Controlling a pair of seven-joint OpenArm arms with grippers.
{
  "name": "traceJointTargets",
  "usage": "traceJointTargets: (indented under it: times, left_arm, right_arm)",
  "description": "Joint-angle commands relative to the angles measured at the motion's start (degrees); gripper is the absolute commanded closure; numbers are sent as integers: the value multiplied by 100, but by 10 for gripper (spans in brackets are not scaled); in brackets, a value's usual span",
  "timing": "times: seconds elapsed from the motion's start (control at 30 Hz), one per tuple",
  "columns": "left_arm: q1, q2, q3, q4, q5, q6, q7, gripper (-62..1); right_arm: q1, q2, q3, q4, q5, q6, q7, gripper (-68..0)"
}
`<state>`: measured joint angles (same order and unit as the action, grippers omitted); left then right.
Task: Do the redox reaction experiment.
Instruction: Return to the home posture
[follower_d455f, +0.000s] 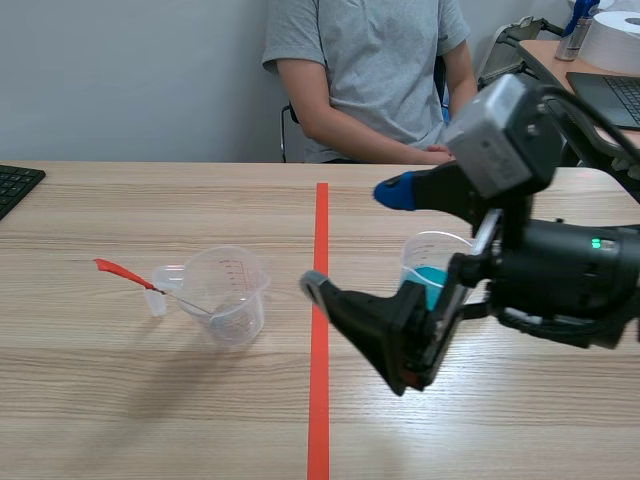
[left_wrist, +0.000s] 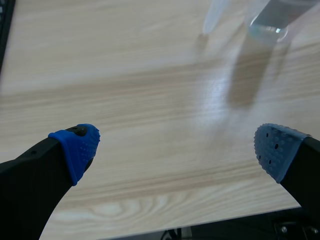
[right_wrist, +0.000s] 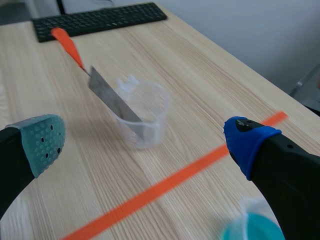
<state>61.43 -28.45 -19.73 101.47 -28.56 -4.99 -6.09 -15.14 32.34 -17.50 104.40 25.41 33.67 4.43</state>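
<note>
The left gripper (left_wrist: 185, 150), fingers apart, sees only the base of the clear cup (left_wrist: 270, 17). The right gripper (right_wrist: 145, 144), fingers also apart, shows the spatula (right_wrist: 107, 94) inside it.

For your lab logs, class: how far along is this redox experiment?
Done: the orange-handled metal strip rests in the clear cup. In hand: nothing; left gripper and right gripper are open. Left: the cup of blue liquid stands apart, apparently unpoured.
</note>
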Motion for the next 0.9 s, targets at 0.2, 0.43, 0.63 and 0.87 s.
traceJointTargets:
  times: [0.2,0.43,0.63,0.87]
  left_arm:
    - [-70,-15,-439,774,170,-721,144,-623]
    - [-798,-15,-439,852,197,-1128,752,-623]
    - [-1279,2,-407,852,181,-1342,774,-623]
    - [-1740,20,-258,852,181,-1534,1102,-623]
  right_arm:
    - [-1537,111,1421,793,254,11,87,-679]
    - [-2745,114,2114,1486,256,-245,90,-679]
    - [-3268,111,2210,1832,251,-264,85,-679]
    - [-3248,111,2210,1832,223,-437,-52,-679]
